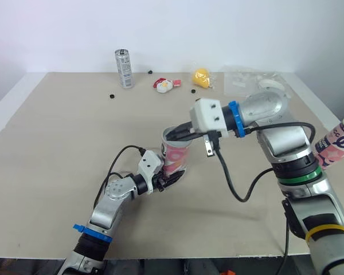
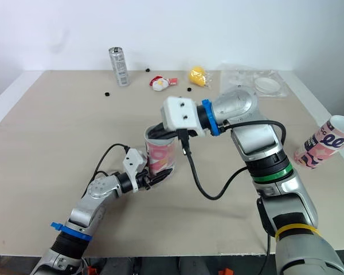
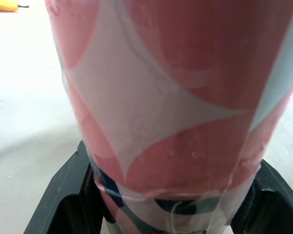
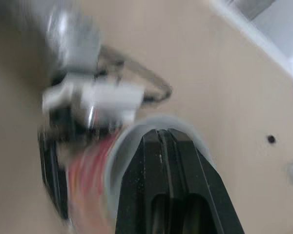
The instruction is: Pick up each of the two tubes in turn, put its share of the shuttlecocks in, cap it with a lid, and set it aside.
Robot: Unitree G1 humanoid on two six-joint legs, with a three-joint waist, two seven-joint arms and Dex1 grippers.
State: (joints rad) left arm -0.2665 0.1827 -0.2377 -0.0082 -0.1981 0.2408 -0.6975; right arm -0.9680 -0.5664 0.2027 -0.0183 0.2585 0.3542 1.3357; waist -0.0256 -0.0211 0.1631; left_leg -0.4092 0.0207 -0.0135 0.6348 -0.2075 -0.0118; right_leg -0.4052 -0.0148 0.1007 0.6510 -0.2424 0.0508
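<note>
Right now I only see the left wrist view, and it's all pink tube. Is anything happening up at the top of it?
Observer: Yes. The right gripper is poking into the pink tube's open top.
Operator: Is my tube tipping over?
Observer: No, it's upright, with the left gripper clamped near its bottom.
Operator: Where's the other tube?
Observer: The second tube stands upright at the right edge of the table, uncapped.

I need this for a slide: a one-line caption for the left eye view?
Left gripper holds the pink tube upright while the right gripper reaches into its open top.
</note>
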